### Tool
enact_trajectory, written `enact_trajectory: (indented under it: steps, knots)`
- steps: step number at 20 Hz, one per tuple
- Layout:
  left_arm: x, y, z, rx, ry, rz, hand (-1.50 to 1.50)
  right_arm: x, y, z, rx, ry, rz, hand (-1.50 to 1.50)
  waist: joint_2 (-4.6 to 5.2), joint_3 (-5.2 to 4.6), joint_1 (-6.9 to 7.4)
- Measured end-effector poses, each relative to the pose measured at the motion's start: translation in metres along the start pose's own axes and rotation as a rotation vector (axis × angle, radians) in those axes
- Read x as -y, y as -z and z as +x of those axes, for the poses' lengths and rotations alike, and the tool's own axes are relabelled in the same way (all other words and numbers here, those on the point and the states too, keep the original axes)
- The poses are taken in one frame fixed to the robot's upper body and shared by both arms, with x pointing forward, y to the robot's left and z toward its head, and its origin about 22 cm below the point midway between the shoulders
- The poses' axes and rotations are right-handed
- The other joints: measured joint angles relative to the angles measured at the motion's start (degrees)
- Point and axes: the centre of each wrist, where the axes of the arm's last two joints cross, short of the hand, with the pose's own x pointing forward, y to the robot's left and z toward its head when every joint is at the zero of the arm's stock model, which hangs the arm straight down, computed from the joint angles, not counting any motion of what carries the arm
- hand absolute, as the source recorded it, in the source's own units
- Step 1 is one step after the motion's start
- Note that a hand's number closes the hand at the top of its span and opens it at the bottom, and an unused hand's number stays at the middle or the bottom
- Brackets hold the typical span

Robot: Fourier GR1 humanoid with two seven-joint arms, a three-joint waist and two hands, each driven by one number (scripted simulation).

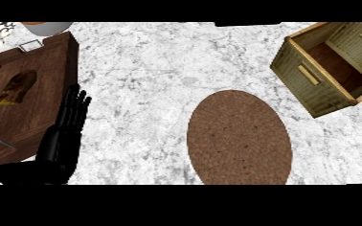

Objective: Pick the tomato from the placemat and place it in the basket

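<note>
A brown oval woven placemat (239,139) lies on the marble counter, right of centre and reaching the lower edge. Its surface shows bare; no tomato is visible anywhere in the head view. A tan wicker basket (309,79) with a dark brown inside stands at the upper right, partly cut by the right edge. My left hand (62,134) rests at the lower left with straight fingers pointing up, holding nothing. My right hand does not show.
A dark wooden board (42,76) fills the left side, its right edge just beside my left hand. A white bowl (46,27) pokes in at the top left. Marble counter (155,76) stretches between board, placemat and basket.
</note>
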Motion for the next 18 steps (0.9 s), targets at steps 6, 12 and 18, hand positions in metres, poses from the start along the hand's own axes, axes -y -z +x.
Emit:
enact_trajectory:
  steps: [6,12,18]
  knots:
    - [0.003,0.0,-0.004,-0.003,0.008,-0.002,0.0,0.05,-0.013,0.008,-0.036,0.044,-0.054,1.5,0.1,-0.07,0.01]
    - [0.009,0.003,-0.007,-0.004,0.002,-0.022,0.0,0.112,-0.029,-0.003,-0.152,-0.012,-0.13,1.5,0.25,-0.1,0.98]
    - [0.012,0.009,-0.005,0.006,-0.001,-0.047,0.0,0.166,-0.041,-0.017,-0.237,-0.136,-0.181,1.5,0.46,-0.04,2.47]
